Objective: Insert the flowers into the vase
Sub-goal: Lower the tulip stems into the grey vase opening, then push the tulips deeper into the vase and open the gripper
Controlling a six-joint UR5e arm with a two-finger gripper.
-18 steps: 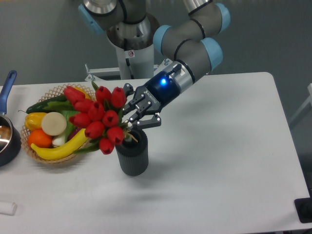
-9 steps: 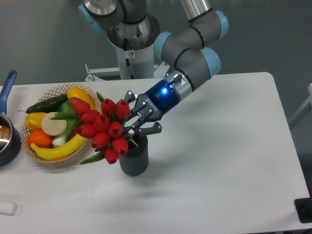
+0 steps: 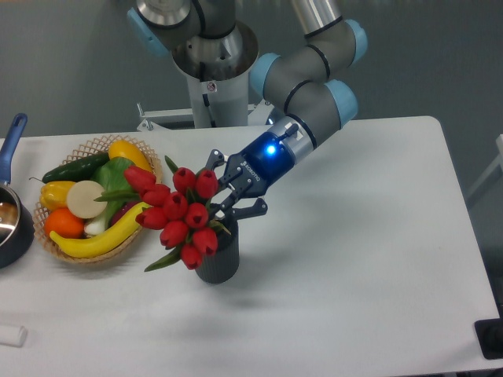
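The flowers (image 3: 179, 214) are a bunch of red closed tulip heads with green leaves, tilted to the left over the vase (image 3: 218, 259). The vase is a short dark grey ribbed cylinder standing on the white table, its mouth partly hidden by the flower heads. My gripper (image 3: 229, 201) is shut on the flowers' stems just above the vase mouth, coming in from the upper right. The stem ends are hidden behind the heads and fingers, so I cannot tell how deep they sit in the vase.
A wicker basket (image 3: 59, 243) with a banana, cucumber, pepper, orange and other produce stands left of the vase, close to the flower heads. A dark pan with a blue handle (image 3: 11, 141) is at the far left edge. A small white object (image 3: 11, 335) lies at the front left.
The gripper and the flowers have moved right and down, away from the basket. The bunch now sits lower over the vase mouth.
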